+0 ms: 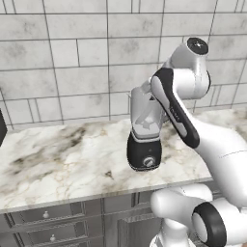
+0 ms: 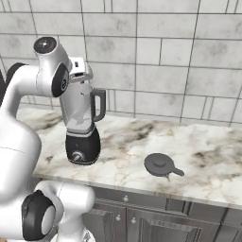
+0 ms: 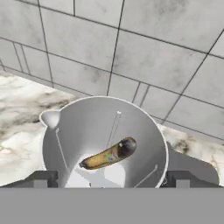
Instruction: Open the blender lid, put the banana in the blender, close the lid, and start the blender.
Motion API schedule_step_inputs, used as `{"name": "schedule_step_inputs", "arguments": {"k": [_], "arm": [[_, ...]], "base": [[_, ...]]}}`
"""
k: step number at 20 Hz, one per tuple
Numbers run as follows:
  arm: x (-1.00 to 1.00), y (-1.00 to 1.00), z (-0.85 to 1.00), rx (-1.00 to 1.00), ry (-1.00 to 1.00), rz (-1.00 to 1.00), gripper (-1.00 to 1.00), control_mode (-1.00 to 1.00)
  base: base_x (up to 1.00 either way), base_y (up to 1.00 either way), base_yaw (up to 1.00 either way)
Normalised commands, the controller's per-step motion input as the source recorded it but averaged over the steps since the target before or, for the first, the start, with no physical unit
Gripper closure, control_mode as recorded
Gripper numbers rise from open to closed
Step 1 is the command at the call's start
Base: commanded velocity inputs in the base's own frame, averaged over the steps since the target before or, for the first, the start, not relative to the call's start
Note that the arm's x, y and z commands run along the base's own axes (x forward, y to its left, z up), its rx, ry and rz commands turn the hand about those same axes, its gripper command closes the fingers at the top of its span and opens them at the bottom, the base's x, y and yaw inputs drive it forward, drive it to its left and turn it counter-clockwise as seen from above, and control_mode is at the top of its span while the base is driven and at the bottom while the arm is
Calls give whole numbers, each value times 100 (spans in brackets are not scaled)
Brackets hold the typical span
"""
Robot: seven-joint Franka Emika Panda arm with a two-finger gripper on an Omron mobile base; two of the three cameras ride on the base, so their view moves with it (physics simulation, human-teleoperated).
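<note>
Where the left base view looks across a marble counter (image 1: pixel 58 159) veined in brown and grey, backed by a wall of pale grey tiles (image 1: pixel 72 53) and fronted by grey drawers (image 1: pixel 46 224) with small knobs, one blender (image 1: pixel 144 140) stands near the front edge, its black base and silver knob showing while the white arm (image 1: pixel 193 120) crosses in front of the clear jar and hides much of it. From the right base view the same counter and tiling run on, the blender stands at the left with its dark handle turned to the right, the arm's upper links cover the jar's left side and top, and one blender lid (image 2: pixel 159 165) lies flat on the marble well apart to the right, its tab pointing right. Looking down in the hand view, the open jar mouth sits directly below the gripper (image 3: pixel 109 179), whose two dark fingertips (image 3: pixel 41 178) stand spread wide at either side of the rim with nothing between them; one banana (image 3: pixel 109 154) lies inside the jar, slanted, its dark end uppermost toward the right.
</note>
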Motion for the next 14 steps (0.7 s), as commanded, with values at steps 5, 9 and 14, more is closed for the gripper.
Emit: {"name": "schedule_step_inputs", "arguments": {"k": [5,9,14], "arm": [[-94,-61,-16,4,-1,-7,-100,-100],[-71,-95,-52,0,0,-7,-100,-100],[-3,-94,-69,-10,0,3,-100,-100]], "base": [[0,0,0],[0,0,0],[0,0,0]]}}
